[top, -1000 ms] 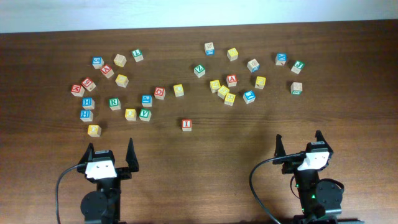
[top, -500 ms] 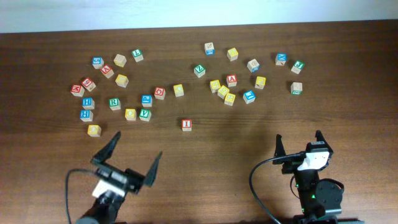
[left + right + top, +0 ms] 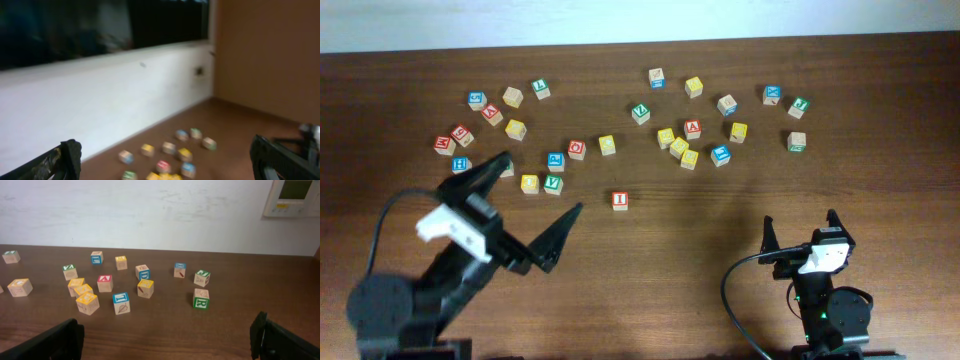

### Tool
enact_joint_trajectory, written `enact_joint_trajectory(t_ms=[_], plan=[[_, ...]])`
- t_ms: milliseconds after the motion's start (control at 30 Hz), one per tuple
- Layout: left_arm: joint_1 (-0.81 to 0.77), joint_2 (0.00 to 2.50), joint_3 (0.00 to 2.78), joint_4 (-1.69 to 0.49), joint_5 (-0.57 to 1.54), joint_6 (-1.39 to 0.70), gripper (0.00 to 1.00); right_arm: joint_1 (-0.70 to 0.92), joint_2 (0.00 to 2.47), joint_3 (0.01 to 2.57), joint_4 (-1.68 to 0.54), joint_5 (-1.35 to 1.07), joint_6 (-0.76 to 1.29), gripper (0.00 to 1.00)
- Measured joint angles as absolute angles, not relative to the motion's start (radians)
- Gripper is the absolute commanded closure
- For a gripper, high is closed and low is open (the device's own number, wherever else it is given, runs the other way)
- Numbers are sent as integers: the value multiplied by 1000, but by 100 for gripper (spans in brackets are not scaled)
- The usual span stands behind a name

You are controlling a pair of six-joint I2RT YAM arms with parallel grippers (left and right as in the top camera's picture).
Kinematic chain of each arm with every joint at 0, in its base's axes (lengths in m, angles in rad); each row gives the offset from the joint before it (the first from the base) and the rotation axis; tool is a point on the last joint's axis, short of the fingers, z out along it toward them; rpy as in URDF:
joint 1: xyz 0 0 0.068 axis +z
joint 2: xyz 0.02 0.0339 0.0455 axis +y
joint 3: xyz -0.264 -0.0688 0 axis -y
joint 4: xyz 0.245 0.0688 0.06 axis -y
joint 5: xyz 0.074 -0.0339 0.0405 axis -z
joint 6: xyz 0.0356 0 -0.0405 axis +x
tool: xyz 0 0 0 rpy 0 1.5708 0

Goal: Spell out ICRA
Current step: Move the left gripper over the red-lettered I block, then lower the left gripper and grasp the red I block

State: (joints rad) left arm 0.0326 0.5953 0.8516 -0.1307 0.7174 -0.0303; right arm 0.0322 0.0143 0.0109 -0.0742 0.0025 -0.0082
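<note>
4 letters to line up, and only 1 sits out by itself: the small wooden cube with a red I face [image 3: 620, 200], alone on the dark brown wooden worktop [image 3: 660, 280], just below the other scattered blocks. The left hand [image 3: 545, 182] looks raised and angled, fingers spread wide, holding nothing. The I cube lies just to its right, clearly nearer to it than to the right hand [image 3: 800, 220], which sits low, also wide open and empty, well apart. The red-faced A cube [image 3: 693, 128] is up in the right-side cluster. My guess: the left arm goes for the I.
</note>
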Motion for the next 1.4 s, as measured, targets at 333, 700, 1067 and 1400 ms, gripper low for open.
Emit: enact_joint_trajectory(t_ms=[333, 700, 1067, 1400], plan=[[-250, 1329, 1402, -958, 422, -113, 1, 32, 13, 11, -74, 2, -8, 2], [-478, 1758, 1405, -873, 20, -477, 1, 32, 13, 11, -74, 3, -8, 2], [-572, 1987, 1408, -822, -163, -592, 12, 32, 14, 11, -74, 3, -8, 2], [-572, 2041, 1410, -809, -170, -632, 43, 32, 14, 11, -74, 3, -8, 1]])
